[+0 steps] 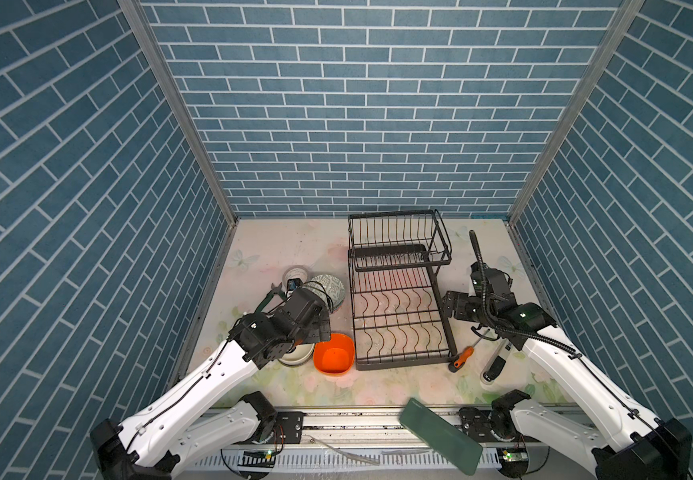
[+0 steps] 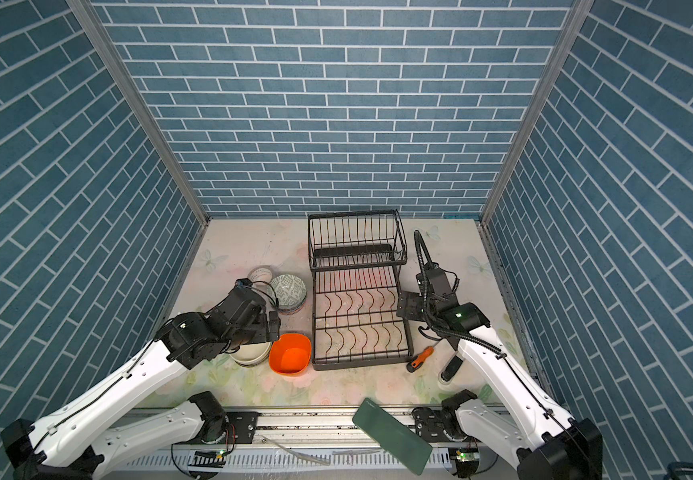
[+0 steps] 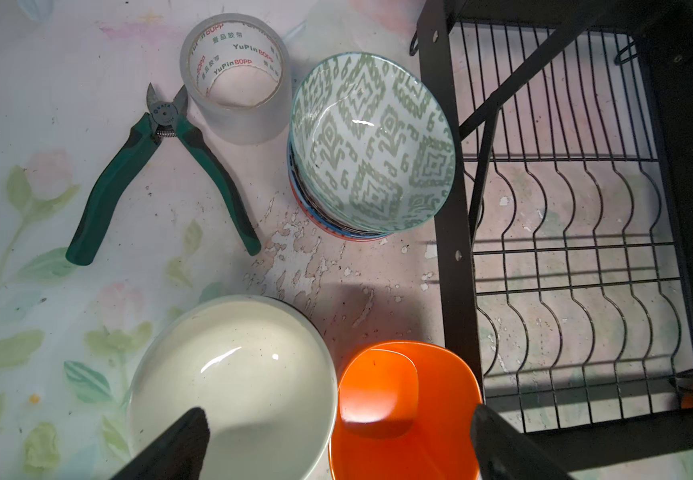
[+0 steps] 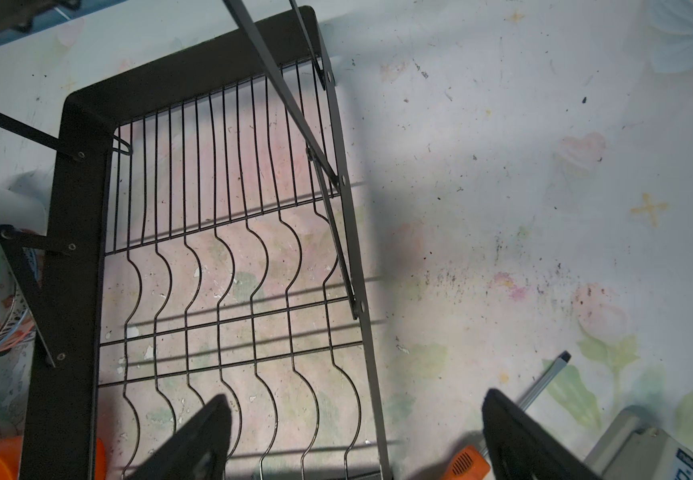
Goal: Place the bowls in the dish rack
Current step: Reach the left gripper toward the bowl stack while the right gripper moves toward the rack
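Left end effector [image 3: 336, 411], right end effector [image 4: 355, 397] both spread; pliers [image 3: 163, 113], tape roll [image 3: 236, 122] beside patterned bowl [image 3: 372, 141].

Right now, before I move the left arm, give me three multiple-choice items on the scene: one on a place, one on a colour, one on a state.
1. Where is the orange bowl?
A. On the table, left of the rack
B. In the rack's upper basket
C. Right of the rack

2. What colour are the handles of the pliers?
A. Red
B. Green
C. Yellow

3. How are the left fingers?
A. Shut on the orange bowl
B. Shut, empty
C. Open, holding nothing

Answers:
1 A: both top views show it on the table beside the rack's near left corner.
2 B: the left wrist view shows green grips.
3 C: in the left wrist view they stand wide apart and grip nothing.
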Robot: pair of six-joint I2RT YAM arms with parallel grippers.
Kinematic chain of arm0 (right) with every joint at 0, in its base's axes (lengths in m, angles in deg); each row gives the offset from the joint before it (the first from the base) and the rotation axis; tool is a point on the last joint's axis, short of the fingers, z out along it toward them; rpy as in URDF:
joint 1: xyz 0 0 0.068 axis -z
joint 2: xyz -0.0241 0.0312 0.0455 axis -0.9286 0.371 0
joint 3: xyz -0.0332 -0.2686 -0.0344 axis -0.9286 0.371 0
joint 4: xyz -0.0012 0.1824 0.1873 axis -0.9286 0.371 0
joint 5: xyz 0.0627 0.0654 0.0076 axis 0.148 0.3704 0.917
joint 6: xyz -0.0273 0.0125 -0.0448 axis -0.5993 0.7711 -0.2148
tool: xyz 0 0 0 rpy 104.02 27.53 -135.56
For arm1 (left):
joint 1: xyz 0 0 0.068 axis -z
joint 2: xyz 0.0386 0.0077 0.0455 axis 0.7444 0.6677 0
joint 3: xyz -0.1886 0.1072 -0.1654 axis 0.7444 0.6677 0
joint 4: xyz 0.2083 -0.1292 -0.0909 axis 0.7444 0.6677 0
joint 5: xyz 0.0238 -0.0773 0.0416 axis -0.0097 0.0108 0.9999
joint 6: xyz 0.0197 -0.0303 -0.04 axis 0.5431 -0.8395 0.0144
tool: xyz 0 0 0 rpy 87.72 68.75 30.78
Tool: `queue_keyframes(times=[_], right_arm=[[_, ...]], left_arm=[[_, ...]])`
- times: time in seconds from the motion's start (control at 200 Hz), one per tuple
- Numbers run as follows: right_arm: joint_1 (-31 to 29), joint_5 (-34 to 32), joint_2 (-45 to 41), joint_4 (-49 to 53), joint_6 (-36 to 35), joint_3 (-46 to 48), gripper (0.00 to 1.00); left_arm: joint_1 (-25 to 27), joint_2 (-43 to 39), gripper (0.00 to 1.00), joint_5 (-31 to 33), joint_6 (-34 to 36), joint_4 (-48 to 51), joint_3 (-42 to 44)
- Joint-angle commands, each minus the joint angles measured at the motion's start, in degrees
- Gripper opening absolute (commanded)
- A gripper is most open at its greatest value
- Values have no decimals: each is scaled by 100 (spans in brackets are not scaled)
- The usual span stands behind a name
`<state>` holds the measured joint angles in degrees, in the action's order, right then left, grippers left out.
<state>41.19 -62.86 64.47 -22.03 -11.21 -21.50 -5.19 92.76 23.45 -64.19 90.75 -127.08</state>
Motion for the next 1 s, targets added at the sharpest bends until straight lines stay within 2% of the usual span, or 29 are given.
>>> queue_keyframes(times=[0.0, 0.19, 0.33, 0.495, 0.63, 0.75, 0.995], right_arm=[[-57, -116, -85, 202, 245, 5, 94], [-75, -171, 18, 163, 246, 68, 94], [-86, -176, 215, 77, 246, 36, 94], [-84, -206, 338, -54, 272, 42, 94], [-88, -297, 359, -70, 239, 11, 94], [-84, -342, 340, -79, 219, -14, 94], [-84, -362, 331, -214, 62, 80, 94]], left_arm=[[41, -102, 100, 354, -224, 349, 134], [41, -227, 100, 522, -192, 208, 245], [-38, -35, 100, 494, 4, -205, 113], [-699, 632, 100, -219, 430, -745, -201], [-1051, 1219, 100, -249, 693, -915, -510], [-1391, 1632, 100, -523, 859, -1095, -690], [-1877, 2401, 91, -867, 1011, -1397, -956]])
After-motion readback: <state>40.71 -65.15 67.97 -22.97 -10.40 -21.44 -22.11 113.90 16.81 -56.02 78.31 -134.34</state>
